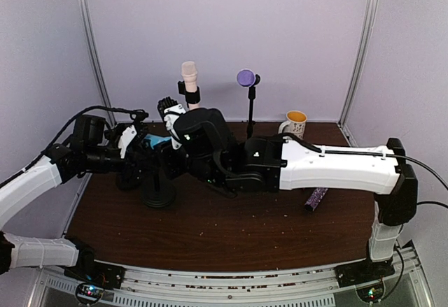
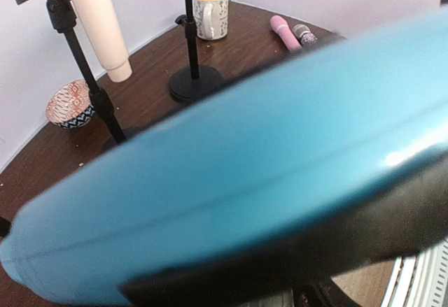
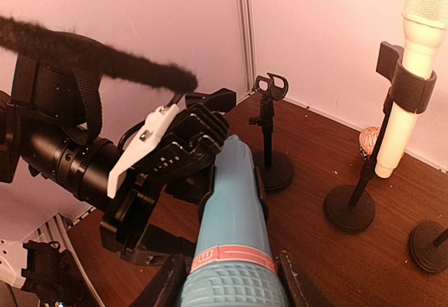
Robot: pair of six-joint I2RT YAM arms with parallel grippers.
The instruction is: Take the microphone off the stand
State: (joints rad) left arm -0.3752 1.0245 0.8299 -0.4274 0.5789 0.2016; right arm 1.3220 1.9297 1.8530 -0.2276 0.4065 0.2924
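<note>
The blue microphone [image 3: 234, 202] with a pink band sits tilted in the black clip of a stand [image 1: 158, 189] at the table's left. It also fills the left wrist view [image 2: 231, 153] and shows as a small blue patch from above [image 1: 157, 141]. My right gripper [image 3: 227, 286] is shut on its head end, one finger [image 3: 162, 282] on each side. My left gripper [image 1: 136, 156] is right beside the clip and stand pole, as the right wrist view [image 3: 178, 156] also shows. Its fingers are hidden behind the microphone.
A cream microphone [image 1: 189, 76] and a purple-headed one [image 1: 245, 77] stand on other stands behind. An empty clip stand [image 3: 271, 132] is close by. A mug [image 1: 295, 122], a patterned bowl [image 2: 70, 104], a pink microphone [image 2: 283, 31] and a glittery purple one [image 1: 316, 197] lie around.
</note>
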